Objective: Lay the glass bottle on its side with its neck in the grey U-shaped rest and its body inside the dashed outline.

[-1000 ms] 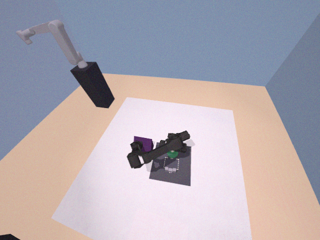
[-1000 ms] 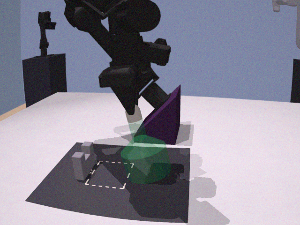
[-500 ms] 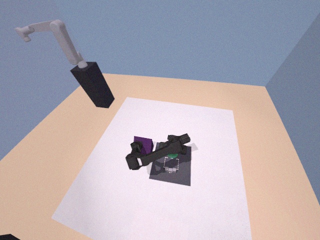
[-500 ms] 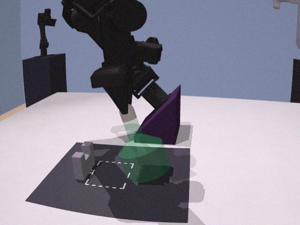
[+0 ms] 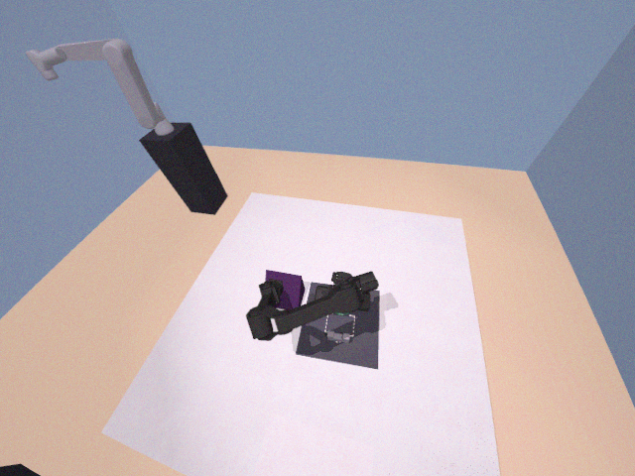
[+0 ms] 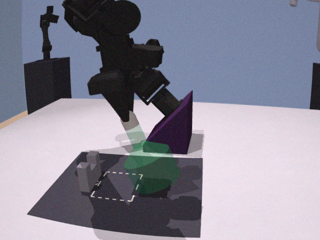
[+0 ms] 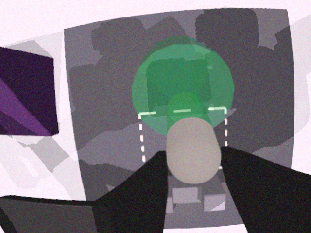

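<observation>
Beyond the left edge of the tabletop (image 5: 538,307) (image 6: 15,120), as the exterior view shows it, a small black arm (image 6: 46,36) stands on a dark stand (image 6: 40,85). Moving right, the grey rest (image 5: 339,336) (image 6: 85,178) (image 7: 186,195) stands upright on the dark mat (image 5: 358,356) (image 6: 59,204) (image 7: 272,97), its U opening upward. Just beside it, to the right, is the dashed outline (image 5: 354,323) (image 6: 113,199) (image 7: 225,125), marked flat on the mat. Above and behind these, toward the tabletop's far edge, the gripper (image 6: 125,120) (image 7: 193,155) points down, its fingers closed on the pale top of the bottle's neck. The glass bottle (image 5: 341,313) (image 6: 155,167) (image 7: 190,63) hangs below and to the right of the fingertips, tilted: its neck slants up and left, while its wide green body is over the mat, mostly to the right of the outline. Neither the neck is in the rest nor is the bottle on its side. Whether its lower rim touches the mat, I cannot tell. Behind the body and farther right, the purple wedge (image 5: 292,289) (image 6: 175,131) (image 7: 29,92) rises toward its right side. Past the far edge at the right, part of a pale arm (image 5: 120,66) (image 6: 318,33) shows.
</observation>
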